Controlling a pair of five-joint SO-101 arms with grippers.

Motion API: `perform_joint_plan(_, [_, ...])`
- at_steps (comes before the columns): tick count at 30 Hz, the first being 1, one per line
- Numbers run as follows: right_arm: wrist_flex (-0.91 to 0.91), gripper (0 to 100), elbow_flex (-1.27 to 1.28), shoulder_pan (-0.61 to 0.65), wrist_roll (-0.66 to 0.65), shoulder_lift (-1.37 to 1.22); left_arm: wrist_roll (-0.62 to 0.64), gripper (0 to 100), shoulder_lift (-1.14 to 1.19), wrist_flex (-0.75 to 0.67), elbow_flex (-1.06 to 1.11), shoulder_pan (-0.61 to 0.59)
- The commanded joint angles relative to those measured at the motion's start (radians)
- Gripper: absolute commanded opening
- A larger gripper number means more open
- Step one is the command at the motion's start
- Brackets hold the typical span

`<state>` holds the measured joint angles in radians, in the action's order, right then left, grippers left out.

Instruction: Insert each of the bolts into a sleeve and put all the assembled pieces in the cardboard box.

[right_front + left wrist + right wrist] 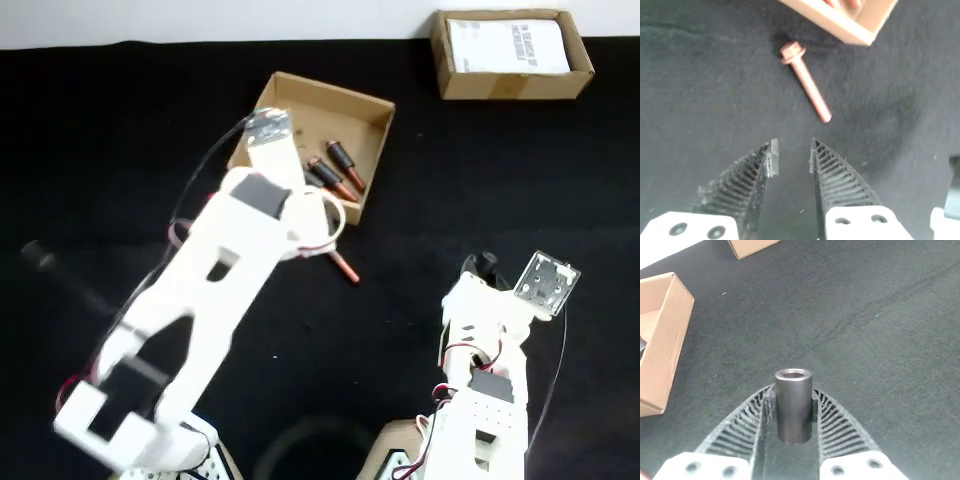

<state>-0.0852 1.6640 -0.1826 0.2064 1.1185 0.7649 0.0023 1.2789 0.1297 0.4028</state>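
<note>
A copper-coloured bolt lies loose on the black table, just off a corner of the cardboard box. My left gripper hangs open above the cloth a short way from the bolt's tip, with nothing between its fingers. In the high view the bolt lies near the box, which holds a few assembled pieces. My right gripper is shut on a dark metal sleeve, held upright with its bore facing up. The right arm stands at the lower right, its gripper apart from the bolt.
A second cardboard box with a printed sheet inside stands at the back right. A dark, blurred cylindrical thing sticks out from the left arm at the far left. Black cloth stretches between the two arms.
</note>
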Motion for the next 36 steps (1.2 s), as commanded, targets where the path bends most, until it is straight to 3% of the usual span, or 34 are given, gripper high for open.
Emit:
perform_joint_plan(1, [0.024,0.7,0.099,-0.015,0.011,0.019,0.023,12,0.174,0.008,-0.165,0.010])
perform_joint_plan(9, [0.024,0.7,0.101,-0.015,0.011,0.019,0.031,12,0.556,0.014,-0.458,0.012])
perform_joint_plan(16, [0.024,0.7,0.101,-0.015,0.011,0.019,0.031,12,0.733,0.014,-0.622,0.007])
perform_joint_plan(23, [0.024,0.7,0.101,-0.015,0.011,0.019,0.029,12,0.779,0.014,-0.644,-0.021])
perform_joint_plan(27, [0.024,0.7,0.101,-0.015,0.011,0.019,0.029,0,0.794,0.014,-0.644,-0.030])
perform_joint_plan(31, [0.022,0.7,0.099,-0.013,0.012,0.019,0.026,1,0.792,0.041,-0.651,-0.027])
perform_joint_plan(36, [0.015,0.7,0.094,0.116,0.012,0.019,0.021,1,0.713,0.130,-0.699,-0.010])
